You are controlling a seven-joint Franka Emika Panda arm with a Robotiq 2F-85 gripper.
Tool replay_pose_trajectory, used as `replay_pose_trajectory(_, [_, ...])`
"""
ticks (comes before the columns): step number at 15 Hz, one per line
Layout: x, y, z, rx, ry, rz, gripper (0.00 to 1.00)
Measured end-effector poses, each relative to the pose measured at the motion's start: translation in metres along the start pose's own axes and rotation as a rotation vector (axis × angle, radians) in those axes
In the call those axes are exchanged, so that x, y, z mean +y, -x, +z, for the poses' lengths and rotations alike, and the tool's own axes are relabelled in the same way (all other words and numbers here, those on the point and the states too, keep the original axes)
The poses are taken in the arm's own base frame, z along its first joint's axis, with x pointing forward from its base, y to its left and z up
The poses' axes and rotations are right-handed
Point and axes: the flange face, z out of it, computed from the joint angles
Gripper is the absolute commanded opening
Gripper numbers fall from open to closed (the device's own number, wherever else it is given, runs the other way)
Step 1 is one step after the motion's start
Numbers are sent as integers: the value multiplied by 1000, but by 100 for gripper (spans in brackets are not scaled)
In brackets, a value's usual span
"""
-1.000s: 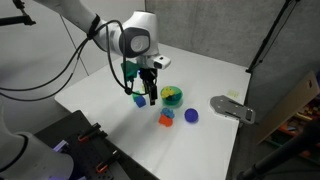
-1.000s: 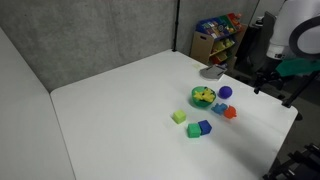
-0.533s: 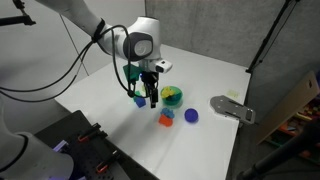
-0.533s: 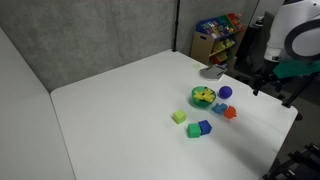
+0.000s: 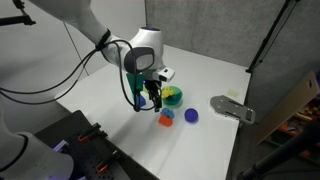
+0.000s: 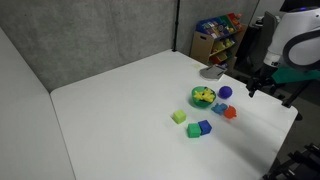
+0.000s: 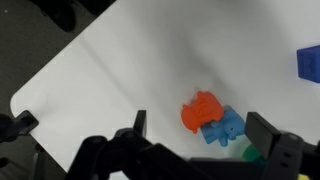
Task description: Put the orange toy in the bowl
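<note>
The orange toy [image 7: 198,110] lies on the white table, touching a light blue toy [image 7: 226,127]. In the wrist view it sits between and beyond my two dark fingers. My gripper [image 7: 203,128] is open and empty, hovering above the toys. In an exterior view the gripper [image 5: 150,98] hangs just left of the green bowl [image 5: 172,96], with the orange toy [image 5: 166,121] below it on the table. The bowl [image 6: 203,96] holds a yellow item, and the orange toy [image 6: 230,112] lies close beside it.
A dark blue ball [image 5: 191,115] lies near the bowl. A grey flat metal object [image 5: 232,107] sits further right. A yellow-green block [image 6: 179,117], a blue block [image 6: 204,127] and a green block [image 6: 193,131] lie nearby. The table edge runs close to the toys.
The arm has shifted slightly toward the bowl and toys and the wrist has turned. The toys have not moved.
</note>
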Motion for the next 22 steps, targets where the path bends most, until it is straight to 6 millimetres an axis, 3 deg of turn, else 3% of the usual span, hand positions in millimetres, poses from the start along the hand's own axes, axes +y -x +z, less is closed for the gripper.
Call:
replay_pose_trajectory(10, [16,-10,62,54,-150,-16,100])
replay_pose_trajectory(15, [8,-16,88,55,-137,-24,100])
replay_pose_trajectory(22, [-10,-41,122,54,-108,-45,100])
